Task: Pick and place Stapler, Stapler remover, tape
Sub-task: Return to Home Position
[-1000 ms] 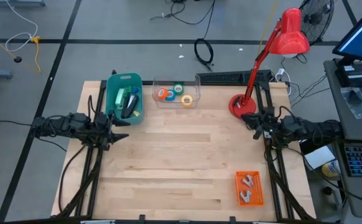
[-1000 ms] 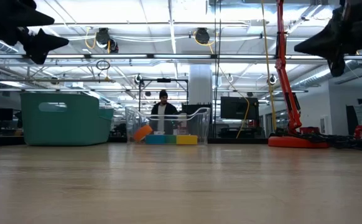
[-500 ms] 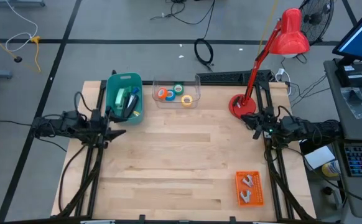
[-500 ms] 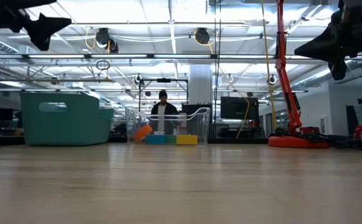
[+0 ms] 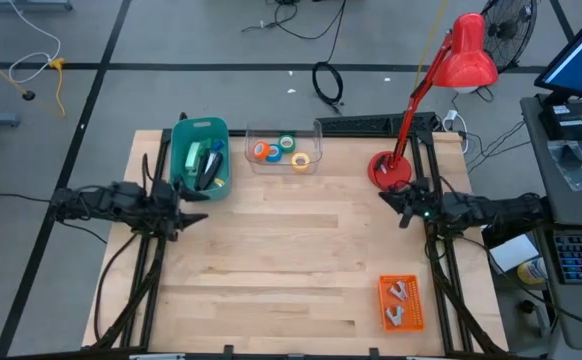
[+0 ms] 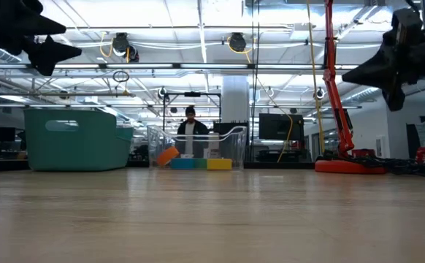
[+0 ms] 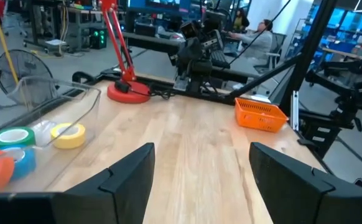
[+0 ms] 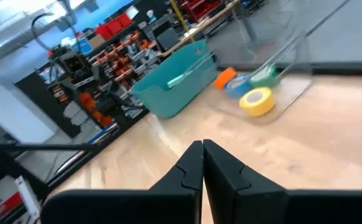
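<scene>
The tape rolls, orange (image 5: 260, 151), blue (image 5: 273, 153), green (image 5: 287, 143) and yellow (image 5: 300, 160), lie in a clear tray (image 5: 311, 130) at the table's far edge. Left of the tray, a teal bin (image 5: 189, 128) holds dark, stapler-like things (image 5: 209, 166). An orange basket (image 5: 400, 285) near the front right holds pale staple removers (image 5: 401, 300). My left gripper (image 5: 193, 207) hangs open and level above the table's left side, just in front of the teal bin. My right gripper (image 5: 383, 198) hangs shut above the right side, near the lamp's base. Both point toward the table's middle.
A red desk lamp stands on its base (image 5: 386, 170) at the far right. A person (image 6: 190, 131) shows far behind the tray in the room. A wide stretch of bare wood (image 5: 291, 260) lies between the two arms.
My right gripper has come down a little and reached toward the table's middle, rolling slightly, and has stayed shut. The tape rolls, the bin and the basket have stayed in place.
</scene>
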